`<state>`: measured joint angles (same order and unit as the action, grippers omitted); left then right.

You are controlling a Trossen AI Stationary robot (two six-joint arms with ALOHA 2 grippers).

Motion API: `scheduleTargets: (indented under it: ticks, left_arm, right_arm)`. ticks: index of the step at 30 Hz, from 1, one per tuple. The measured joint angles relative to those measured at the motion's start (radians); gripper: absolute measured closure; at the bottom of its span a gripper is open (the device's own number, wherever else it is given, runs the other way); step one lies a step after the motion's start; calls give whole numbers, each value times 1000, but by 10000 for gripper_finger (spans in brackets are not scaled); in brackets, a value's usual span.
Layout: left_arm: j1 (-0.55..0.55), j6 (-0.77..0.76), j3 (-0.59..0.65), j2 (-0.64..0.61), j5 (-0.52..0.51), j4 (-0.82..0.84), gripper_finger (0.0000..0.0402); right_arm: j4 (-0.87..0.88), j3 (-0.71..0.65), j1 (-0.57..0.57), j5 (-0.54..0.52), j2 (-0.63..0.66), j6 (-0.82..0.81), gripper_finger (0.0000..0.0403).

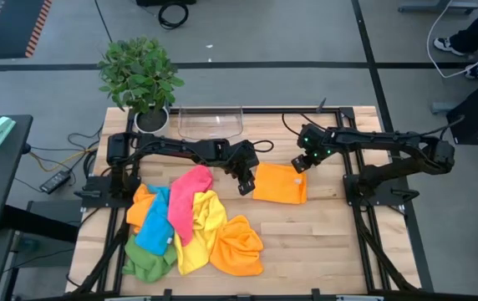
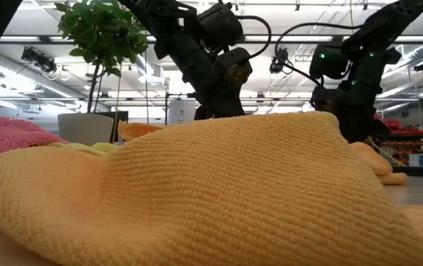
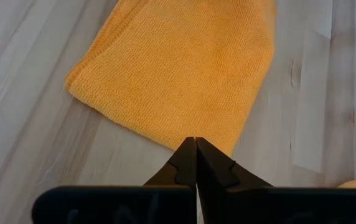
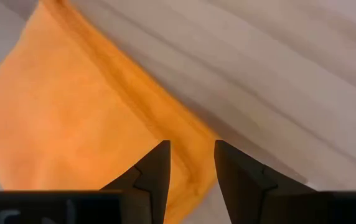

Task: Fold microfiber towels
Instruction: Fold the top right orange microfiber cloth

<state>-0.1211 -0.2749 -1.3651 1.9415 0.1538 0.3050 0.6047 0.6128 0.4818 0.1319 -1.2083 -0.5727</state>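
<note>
Folded orange towel (image 1: 280,183) is lying centre frame on the worktop (image 1: 322,242). Left tool (image 1: 243,185) is hovering closed and empty at its left edge; right tool (image 1: 299,165) is hanging part-open over its upper-right corner. Best to square the edges before releasing; unfolded pile (image 1: 190,230) is waiting lower left.

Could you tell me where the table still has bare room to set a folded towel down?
Bare wood lies right of the folded orange towel and along the near edge of the table, right of the towel pile. The left half is crowded by that pile. The clear tray and potted plant fill the left part of the far edge.
</note>
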Motion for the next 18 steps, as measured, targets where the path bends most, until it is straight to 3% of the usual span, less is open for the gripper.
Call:
scheduleTargets:
  ticks: [8, 18]
  left_arm:
    - [0, 0, 0, 0, 0, 0, 373]
    - [0, -1, 0, 0, 0, 0, 394]
  right_arm:
    - [-30, -59, -2, 87, 0, -22, 270]
    - [-83, -116, -23, 107, 0, -73, 270]
